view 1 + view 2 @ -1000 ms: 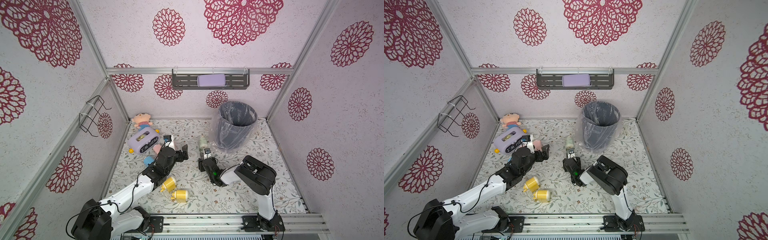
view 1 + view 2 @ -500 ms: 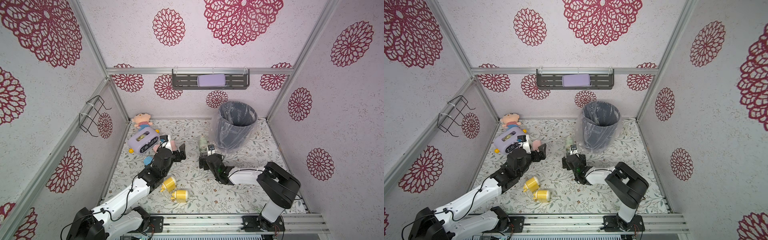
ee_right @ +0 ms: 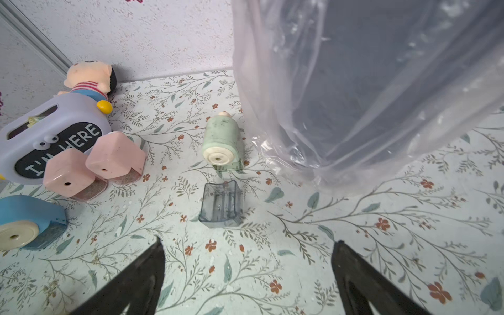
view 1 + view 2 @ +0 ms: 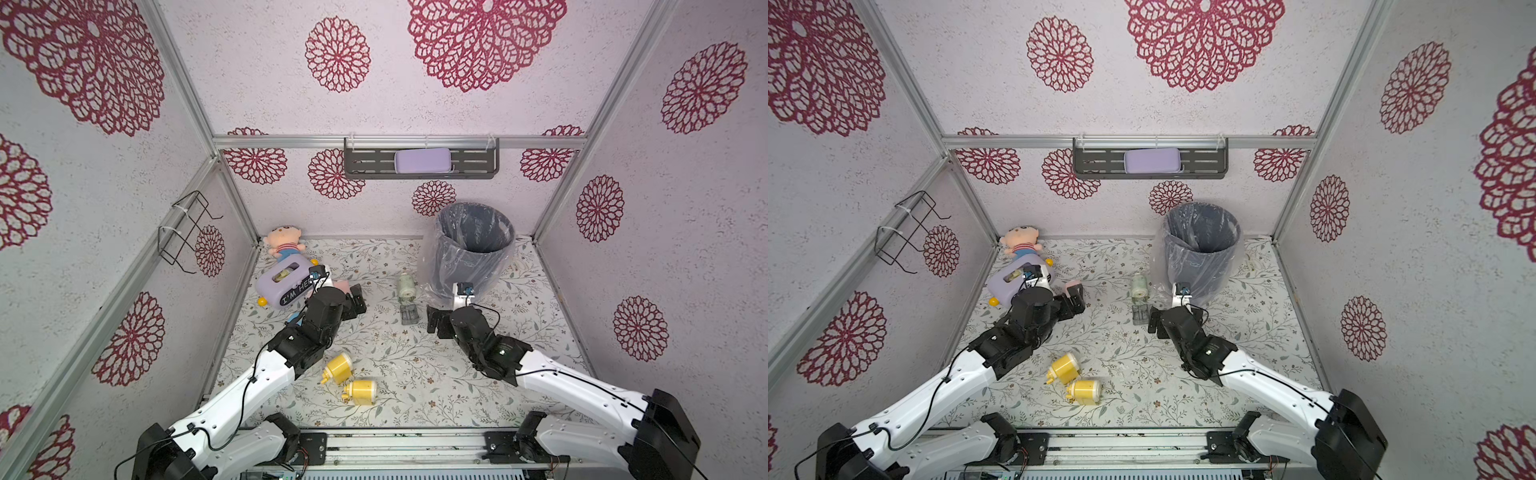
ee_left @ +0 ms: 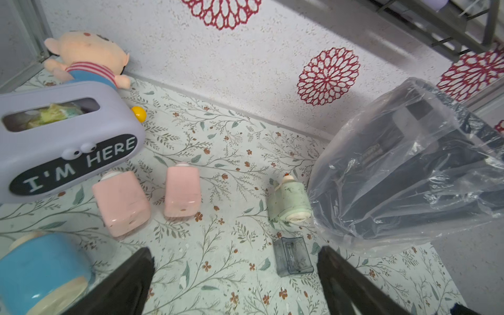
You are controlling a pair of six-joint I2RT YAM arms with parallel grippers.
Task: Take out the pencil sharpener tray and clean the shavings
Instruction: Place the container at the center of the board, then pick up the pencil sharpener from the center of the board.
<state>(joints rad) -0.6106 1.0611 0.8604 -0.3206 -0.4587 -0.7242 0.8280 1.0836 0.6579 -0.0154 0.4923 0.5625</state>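
The left pincer (image 5: 234, 249) and right pincer (image 3: 248, 242) both gape wide, empty. Just beyond the right one, near the desk (image 3: 354, 245) centre, the tray (image 3: 221, 204) lies clear of the green sharpener (image 3: 222, 139) behind it. Likely light, stiff, slick plastic: pinch across its side walls. The bin (image 3: 381, 81) stands toward the far right corner.

Blue sharpener (image 5: 41, 268) cut off; bin (image 3: 381, 68) rim cropped.
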